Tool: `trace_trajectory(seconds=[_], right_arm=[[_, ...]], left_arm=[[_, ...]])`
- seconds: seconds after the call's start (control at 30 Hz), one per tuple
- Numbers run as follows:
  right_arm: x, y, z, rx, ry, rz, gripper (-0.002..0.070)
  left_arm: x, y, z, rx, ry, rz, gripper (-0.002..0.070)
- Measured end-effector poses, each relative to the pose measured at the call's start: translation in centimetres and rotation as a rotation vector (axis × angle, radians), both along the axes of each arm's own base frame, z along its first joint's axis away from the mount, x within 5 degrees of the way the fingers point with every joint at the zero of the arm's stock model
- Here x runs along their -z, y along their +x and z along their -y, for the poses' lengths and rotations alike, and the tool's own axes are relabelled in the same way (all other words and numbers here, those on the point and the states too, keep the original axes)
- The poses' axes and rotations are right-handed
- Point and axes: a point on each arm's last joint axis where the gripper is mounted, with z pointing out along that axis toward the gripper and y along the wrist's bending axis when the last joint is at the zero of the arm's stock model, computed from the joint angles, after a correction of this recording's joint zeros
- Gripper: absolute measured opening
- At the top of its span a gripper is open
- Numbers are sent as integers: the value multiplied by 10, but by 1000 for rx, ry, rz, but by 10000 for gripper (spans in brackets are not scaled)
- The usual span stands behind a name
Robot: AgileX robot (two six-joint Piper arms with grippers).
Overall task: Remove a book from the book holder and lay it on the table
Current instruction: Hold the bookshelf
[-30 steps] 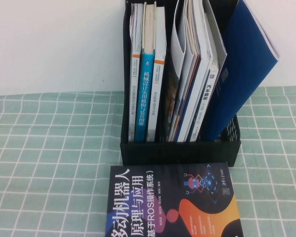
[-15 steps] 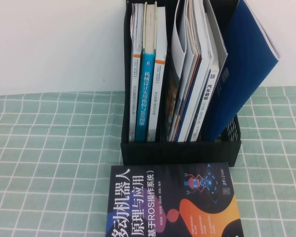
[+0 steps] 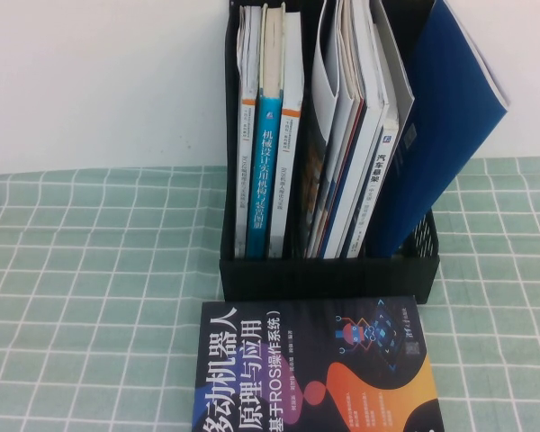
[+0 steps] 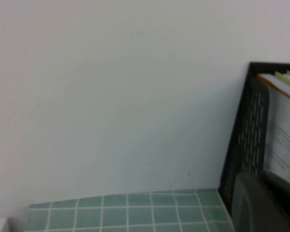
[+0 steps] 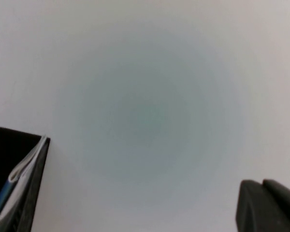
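The thin glossy white-grey brochure [image 3: 353,135] at 12 o'clock in the black plastic file rack [image 3: 328,270] is probably floppy and slippery; pinch its top edge. Left gripper [image 4: 261,205] and right gripper [image 5: 268,208] sit at the frame edges, jaw state undeterminable.

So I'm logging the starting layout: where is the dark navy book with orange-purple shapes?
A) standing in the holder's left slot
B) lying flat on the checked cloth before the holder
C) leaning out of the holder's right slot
B: the dark navy book with orange-purple shapes lies flat on the pale green checked table, before the black plastic book holder; neither pincer reaches it.
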Motion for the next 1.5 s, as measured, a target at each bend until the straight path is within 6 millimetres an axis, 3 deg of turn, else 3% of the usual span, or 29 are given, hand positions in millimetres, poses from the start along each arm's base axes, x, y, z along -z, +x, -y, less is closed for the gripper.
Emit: trace_trajectory(seconds=[0.1,0.23,0.47,0.7,0.9,1.07,1.17,1.37,1.5], right_arm=[[-1,13,0,-15,7,9,-2],[-3,29,-3,-54,-44,35,-2],[6,54,-12,-169,-3,-8,-2],[16,74,-24,-273,-39,-31,-2],[30,91,-25,-292,-27,-99,-2],[34,98,-26,-307,-11,-95,-2],[35,101,-27,-314,-1,-83,-2],[41,107,-27,-333,67,-102,9],[46,114,-29,-364,106,-97,75]], left_arm=[[-12,27,15,90,74,-74,-2],[-33,57,51,274,185,-122,-2],[-40,100,154,575,181,-170,-2],[-31,116,269,775,83,-296,-2],[-25,150,326,772,-3,-434,-2],[-5,170,359,773,40,-534,-2],[3,179,369,752,58,-554,-2],[8,191,357,551,98,-651,-2],[-5,196,344,428,111,-620,-2]])
